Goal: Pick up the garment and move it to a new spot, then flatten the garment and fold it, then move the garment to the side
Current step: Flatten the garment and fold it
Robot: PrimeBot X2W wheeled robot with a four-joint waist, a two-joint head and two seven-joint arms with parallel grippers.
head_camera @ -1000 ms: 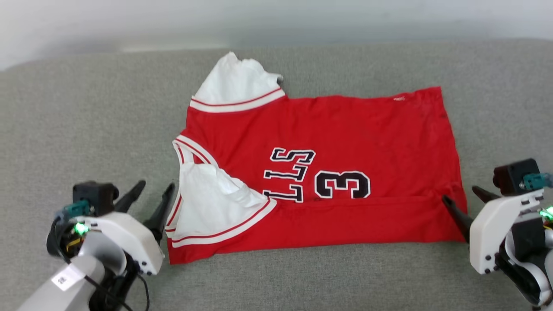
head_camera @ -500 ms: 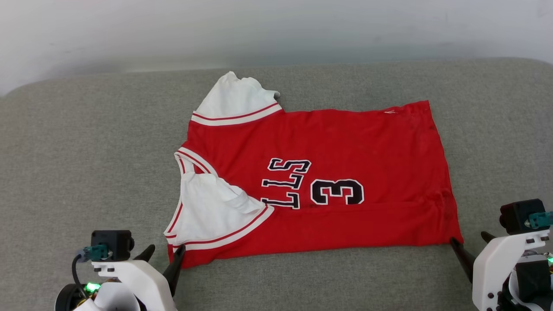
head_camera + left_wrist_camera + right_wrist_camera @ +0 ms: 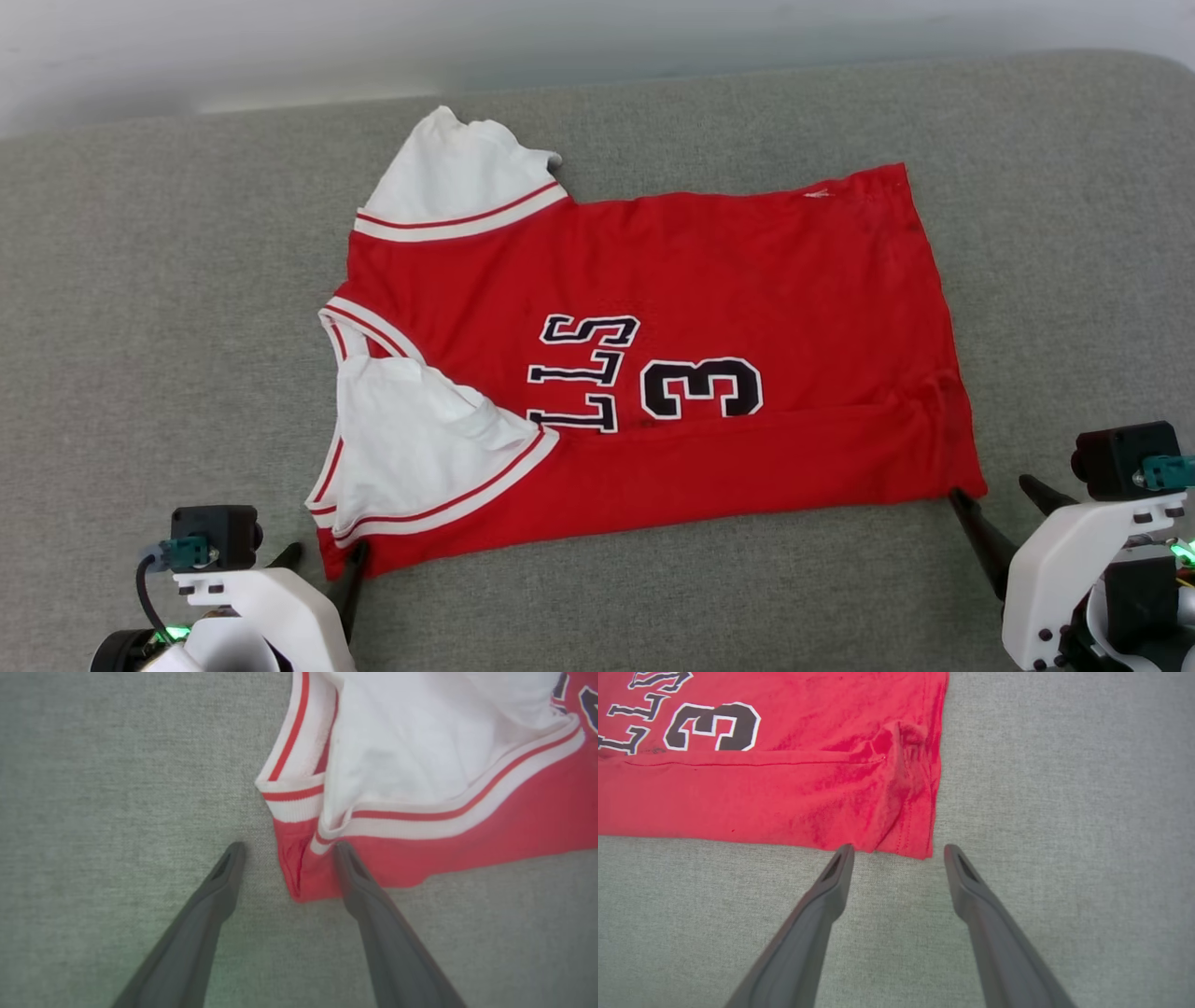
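Observation:
The garment (image 3: 709,308) is a red jersey that lies flat on the grey surface, collar to the left and hem to the right. Its near long edge is folded up over part of the black print, and a white sleeve (image 3: 411,439) lies folded onto its front. My left gripper (image 3: 322,560) is open at the near-left corner. In the left wrist view the left gripper (image 3: 288,847) straddles that red corner (image 3: 299,877) without closing on it. My right gripper (image 3: 991,490) is open just short of the near-right hem corner; the right wrist view shows the right gripper (image 3: 899,849) close before that hem corner (image 3: 915,835).
The grey fabric surface (image 3: 140,327) extends well to the left, right and front of the jersey. Its far edge meets a pale wall (image 3: 597,37) at the back. The second white sleeve (image 3: 457,177) sticks out toward that far edge.
The head camera has shifted. Both grippers have drawn back toward me: the left from beside the sleeve to the near-left corner, the right off the hem corner. Both stay open.

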